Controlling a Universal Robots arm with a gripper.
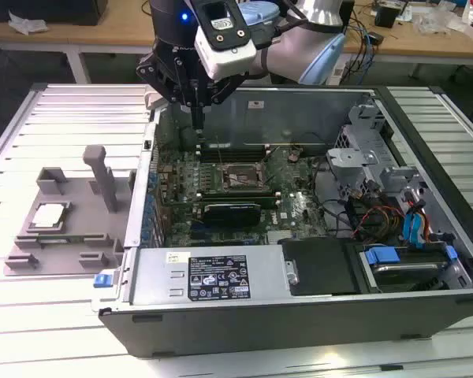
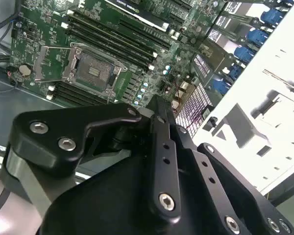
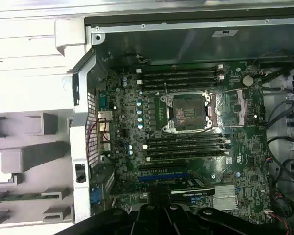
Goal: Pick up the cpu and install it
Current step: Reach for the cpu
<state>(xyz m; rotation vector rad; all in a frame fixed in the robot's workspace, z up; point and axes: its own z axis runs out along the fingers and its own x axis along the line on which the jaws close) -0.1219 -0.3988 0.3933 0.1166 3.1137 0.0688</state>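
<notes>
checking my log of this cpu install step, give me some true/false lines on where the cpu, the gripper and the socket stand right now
1. The cpu lies on the grey fixture, on the exterior view's left of the computer case. True.
2. The cpu is seated in the socket. False: the socket is open and empty.
3. The gripper hangs over the open case. True.
4. The gripper carries the cpu. False: the cpu rests on the fixture, apart from the gripper.
5. A side panel covers the case. False: the case is open and the motherboard shows.
</notes>
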